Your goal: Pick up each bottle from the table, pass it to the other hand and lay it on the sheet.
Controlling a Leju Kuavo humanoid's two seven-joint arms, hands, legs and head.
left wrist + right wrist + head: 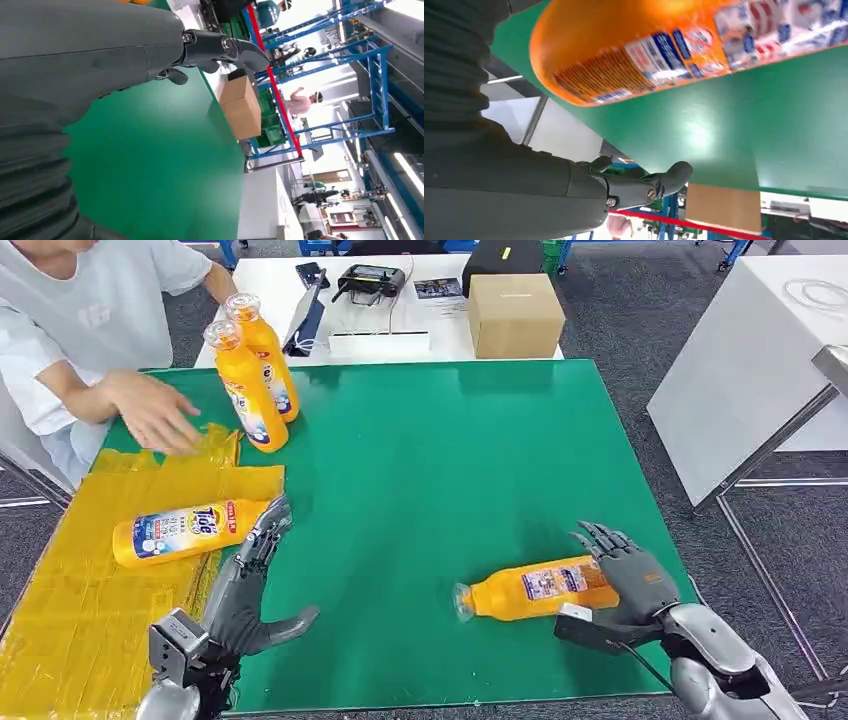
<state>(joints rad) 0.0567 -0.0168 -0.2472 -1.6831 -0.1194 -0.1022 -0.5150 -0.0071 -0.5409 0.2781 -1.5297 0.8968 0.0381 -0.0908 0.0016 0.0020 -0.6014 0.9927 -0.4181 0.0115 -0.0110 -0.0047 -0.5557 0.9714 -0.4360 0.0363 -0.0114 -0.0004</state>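
Observation:
An orange bottle (535, 589) lies on its side on the green table (430, 470) near the front right, and its base and label (634, 55) show close up in the right wrist view. My right hand (625, 585) is open around its base end, fingers spread over it and thumb in front. Another orange bottle (185, 531) lies on the yellow sheet (90, 590) at the left. My left hand (245, 580) is open beside it, fingertips near its cap. Two more orange bottles (255, 370) stand upright at the back left.
A person sits at the table's back left, with one hand (155, 410) on the sheet's far edge. Behind the green table, a white table holds a cardboard box (515, 315) and dark devices. A white table (760, 360) stands to the right.

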